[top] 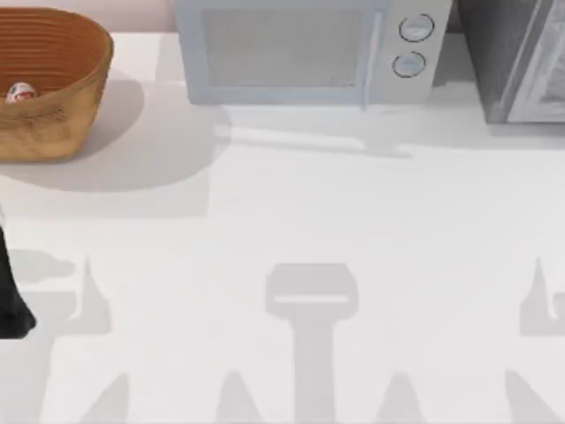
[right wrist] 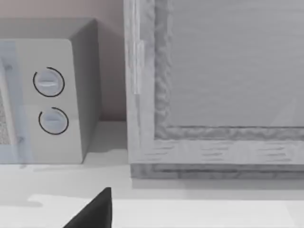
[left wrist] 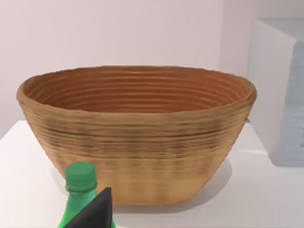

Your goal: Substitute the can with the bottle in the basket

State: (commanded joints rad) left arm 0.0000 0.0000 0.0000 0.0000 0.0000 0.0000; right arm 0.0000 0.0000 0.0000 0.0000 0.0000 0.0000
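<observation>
Top view: the basket [top: 55,84] sits at about 10 o'clock on the white tabletop [top: 291,212], cut off by the left edge. The can [top: 21,92] lies inside it, low against the orange ribbed inner wall, white with red marks. A microwave [top: 309,51] stands at 12 o'clock, with two round knobs on its right side. A grey cabinet-like appliance [top: 521,57] stands at 1 to 2 o'clock, just beside the microwave. A dark piece of the left arm [top: 11,296] pokes in at 9 o'clock, at the left edge, well apart from the basket. Grey shadows of the rig fall across the lower half of the tabletop.

Left wrist view: the basket [left wrist: 137,137] stands upright and close ahead, its rim level, tan outside and orange-brown inside. The bottle [left wrist: 80,190] is upright at the left gripper, close to the camera and well apart from the basket, showing its green cap and shoulder. One dark finger tip of the left gripper [left wrist: 97,211] overlaps the bottle's shoulder. Open, closed or gripping: cannot tell. The microwave's side [left wrist: 280,95] stands near the basket.

Right wrist view: the right gripper [right wrist: 97,211] shows one dark finger tip above the tabletop [right wrist: 199,213], facing the microwave's knob end [right wrist: 52,102] and the grey appliance's door [right wrist: 218,85]. State of its fingers: cannot tell.
</observation>
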